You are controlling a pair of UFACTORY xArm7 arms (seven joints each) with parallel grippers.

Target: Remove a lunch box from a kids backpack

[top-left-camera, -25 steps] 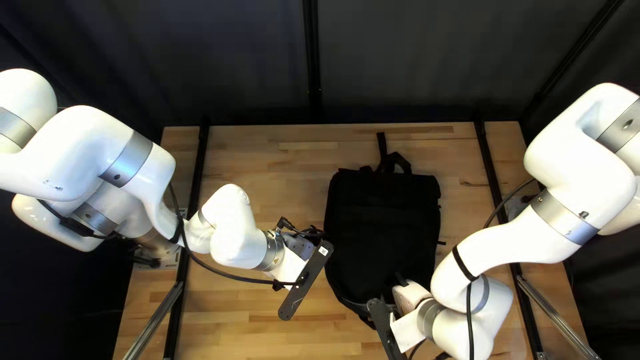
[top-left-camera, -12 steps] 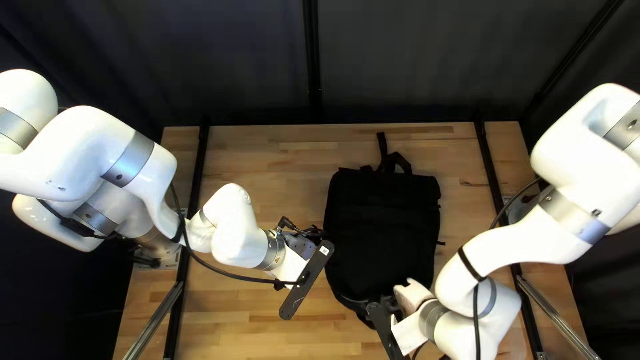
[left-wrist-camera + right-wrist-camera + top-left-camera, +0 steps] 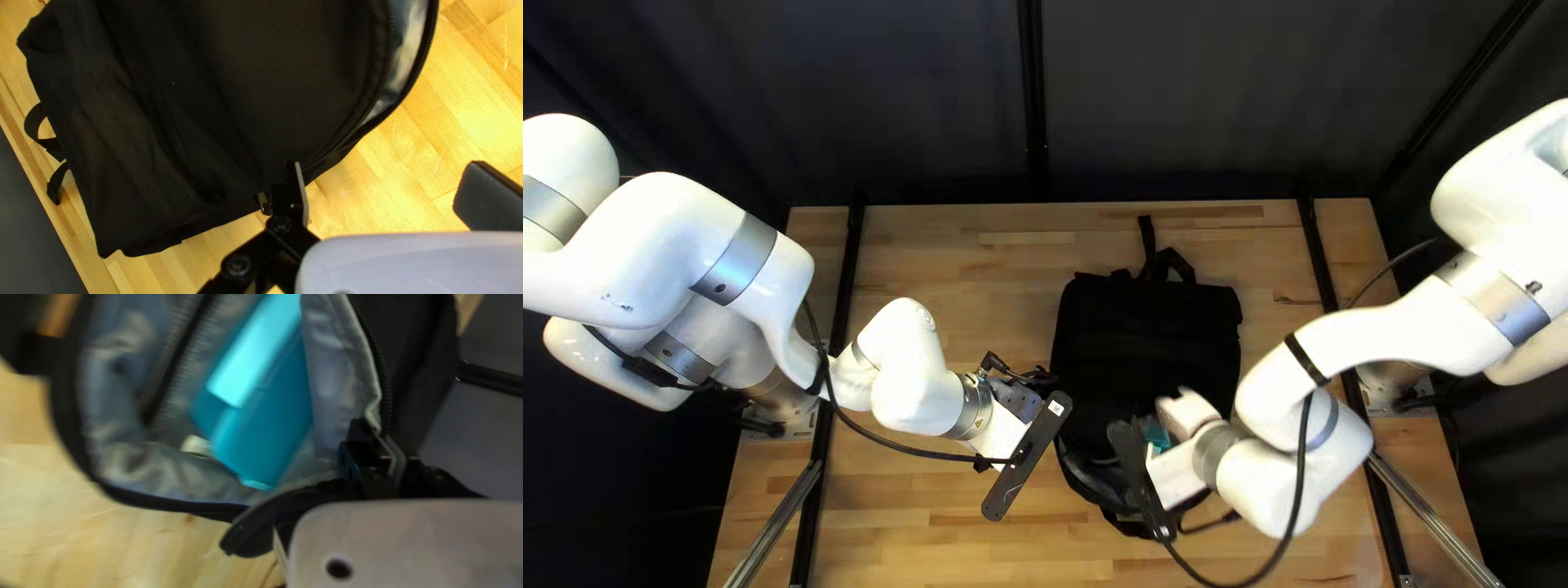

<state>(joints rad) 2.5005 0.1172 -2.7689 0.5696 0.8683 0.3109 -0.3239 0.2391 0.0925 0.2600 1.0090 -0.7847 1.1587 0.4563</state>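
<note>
Right claw: my right claw (image 3: 1173,476) has its two black fingers drawn close together, pinching the zipped edge of the black cloth backpack (image 3: 1144,338) beside its opening
Lunch box: the bright teal, hard-looking box (image 3: 278,419) lies tilted inside the open backpack, ahead of my right claw and apart from it
Lining: pale grey-blue cloth (image 3: 125,463) shows around the teal box, with a small white thing (image 3: 195,446) just beside the box, too blurred for me to name
Left claw: my left claw (image 3: 999,433) stands wide open with nothing in hold, one finger near the backpack's side; I cannot tell whether they touch
Backpack: it lies on the pale wooden surface (image 3: 904,544) between my arms, its black carry loop (image 3: 1173,261) toward the far edge
Backdrop: a dark curtain (image 3: 1176,98) hangs behind the surface
</note>
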